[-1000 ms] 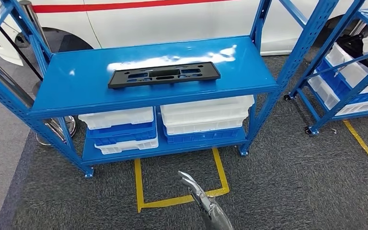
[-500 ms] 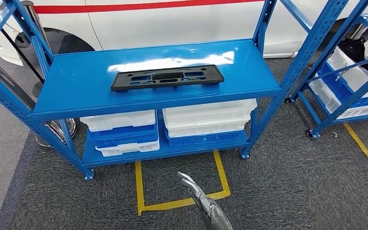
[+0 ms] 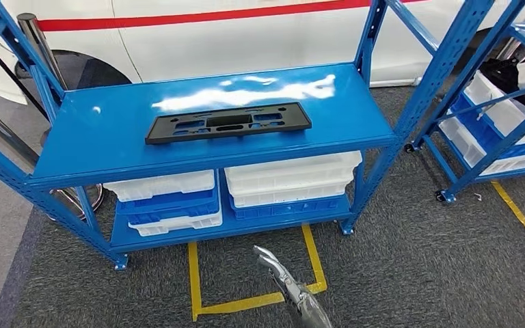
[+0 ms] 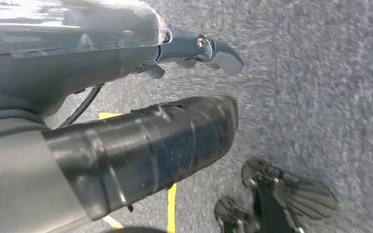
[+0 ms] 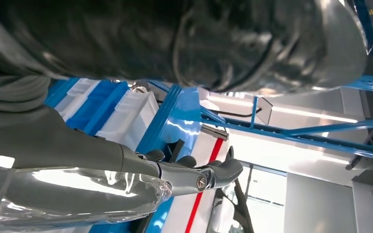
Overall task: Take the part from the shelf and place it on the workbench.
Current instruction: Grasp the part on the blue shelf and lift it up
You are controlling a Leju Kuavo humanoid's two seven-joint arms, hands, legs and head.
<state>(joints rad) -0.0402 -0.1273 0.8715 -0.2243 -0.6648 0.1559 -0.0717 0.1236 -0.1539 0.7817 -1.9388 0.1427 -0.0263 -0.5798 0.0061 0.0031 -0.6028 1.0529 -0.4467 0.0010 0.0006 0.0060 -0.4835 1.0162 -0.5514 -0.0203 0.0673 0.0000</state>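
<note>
Center frame, the part [image 3: 227, 122] lies flat on the shelf [image 3: 109, 137], sitting lower than a second ago: camera moved, approach continues. Right hand [image 3: 278, 270] hangs empty, fingers loosely apart; left hand [image 4: 194, 48] likewise.

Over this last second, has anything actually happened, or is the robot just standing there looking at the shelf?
Nothing on the shelf moved; the robot's own view shifted a little, so the whole scene slid in the picture. The black part lies flat on the blue shelf as before, untouched. The right hand hangs low over the carpet, holding nothing, the same as earlier. The white and blue bins below stayed put.
</note>
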